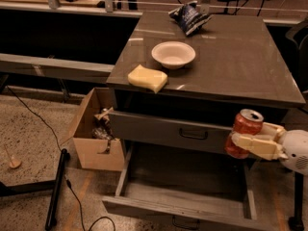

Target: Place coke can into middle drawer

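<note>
The coke can point(244, 130) is red with a silver top and stands upright in my gripper point(251, 138), whose cream fingers point(255, 146) are shut around its lower half. The gripper comes in from the right edge. It holds the can in the air above the right end of the middle drawer point(185, 191), which is pulled out, with a grey tray floor and low walls. The can is level with the closed grey drawer front point(173, 131) that carries a dark handle.
On the cabinet top point(240, 61) lie a white bowl point(173, 54), a yellow sponge point(147, 78) and a blue-and-white snack bag point(189, 16). An open cardboard box point(96, 134) stands left of the cabinet. A black pole and cable point(55, 186) lie on the floor.
</note>
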You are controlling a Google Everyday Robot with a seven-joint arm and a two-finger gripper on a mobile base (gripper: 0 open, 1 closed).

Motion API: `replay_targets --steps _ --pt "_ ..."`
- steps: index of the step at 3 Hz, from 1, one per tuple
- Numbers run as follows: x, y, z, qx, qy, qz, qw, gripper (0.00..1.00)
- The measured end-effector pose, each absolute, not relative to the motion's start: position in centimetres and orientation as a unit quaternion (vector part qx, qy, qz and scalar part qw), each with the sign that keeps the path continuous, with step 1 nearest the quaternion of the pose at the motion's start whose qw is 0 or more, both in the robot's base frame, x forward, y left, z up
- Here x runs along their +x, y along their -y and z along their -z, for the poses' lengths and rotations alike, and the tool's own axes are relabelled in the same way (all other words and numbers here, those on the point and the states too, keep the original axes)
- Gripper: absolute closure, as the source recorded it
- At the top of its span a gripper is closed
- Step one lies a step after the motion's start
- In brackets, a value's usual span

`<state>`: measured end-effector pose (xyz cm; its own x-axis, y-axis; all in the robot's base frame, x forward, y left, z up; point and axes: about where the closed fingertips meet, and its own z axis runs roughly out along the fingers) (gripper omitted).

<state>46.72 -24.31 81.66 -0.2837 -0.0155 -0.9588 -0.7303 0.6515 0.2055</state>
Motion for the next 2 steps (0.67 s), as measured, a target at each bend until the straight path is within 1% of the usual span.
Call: replay_targets --steps 1,2 --pt "49.1 23.4 -76.8 -0.242 -0.730 -0.315 0.556 1.00" --pt "51.7 22.1 -71.5 -0.270 -0.698 -0.310 0.586 1.00"
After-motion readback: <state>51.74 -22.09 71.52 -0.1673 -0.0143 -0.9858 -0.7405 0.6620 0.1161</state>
